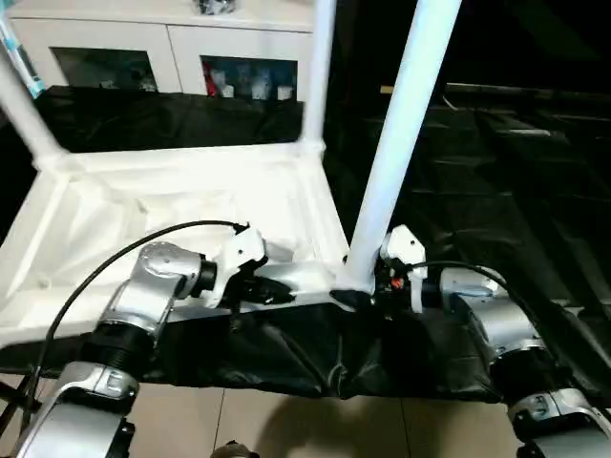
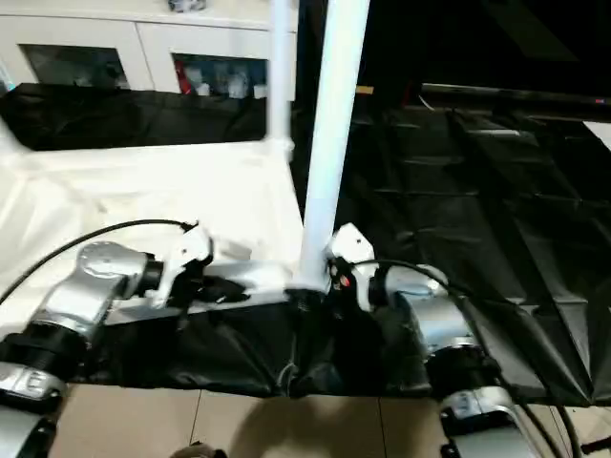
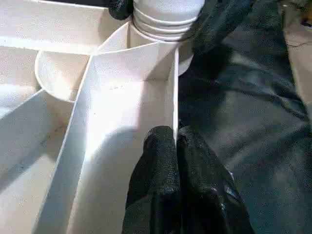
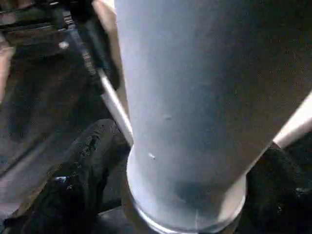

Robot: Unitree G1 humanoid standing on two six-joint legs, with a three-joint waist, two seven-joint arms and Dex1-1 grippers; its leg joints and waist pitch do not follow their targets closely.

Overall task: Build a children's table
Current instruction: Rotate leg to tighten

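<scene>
Upturned white plastic rimmed tabletop [image 1: 181, 205] on black sheet [image 1: 496, 181]. Left claw [image 3: 175, 144] clenched on near rim; right claw [image 4: 161, 195] grasping base of long white tubular leg [image 1: 401, 134], upright in near corner socket.

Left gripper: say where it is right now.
In the head views the left gripper sits left of the near leg, pinching the tabletop near rim.

Tabletop [image 1: 172, 205] & legs [image 1: 401, 143]: all white. Sheet [image 1: 496, 191] under tabletop: black, glossy. Forearms [image 1: 143, 296] silver, fingers [image 3: 165, 185] black. Cabinet [image 1: 162, 38] behind tabletop: white w/ glass doors.
</scene>
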